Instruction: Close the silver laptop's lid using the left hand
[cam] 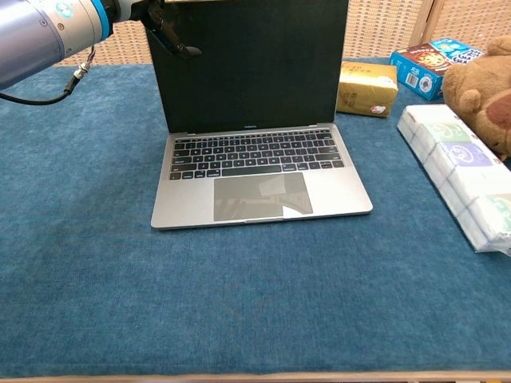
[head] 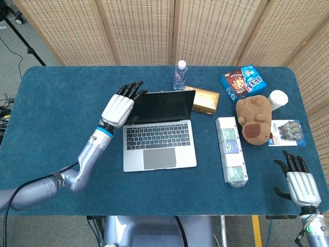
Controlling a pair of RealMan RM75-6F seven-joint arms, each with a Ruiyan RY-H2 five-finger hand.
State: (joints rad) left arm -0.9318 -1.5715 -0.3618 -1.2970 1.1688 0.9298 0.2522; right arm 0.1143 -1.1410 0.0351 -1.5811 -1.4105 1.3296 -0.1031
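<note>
Hovering at the lid's top-left corner, the left hand (head: 120, 108) holds nothing, fingers spread (silver laptop (head: 159, 135) fully open); closing remains undone.

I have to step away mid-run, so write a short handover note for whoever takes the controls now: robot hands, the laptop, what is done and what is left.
Left robot hand: raised at the upper left corner of the laptop's lid, fingers extended over its top edge, holding nothing. Whether it touches the lid cannot be told.
Right robot hand: resting open at the table's near right corner, away from the work.
Silver laptop: mid-table, lid upright, screen dark, keyboard uncovered.
Done: the left robot hand is in place at the lid.
Left: push the lid forward and down until it lies flat on the base, then withdraw the robot hand.
</note>
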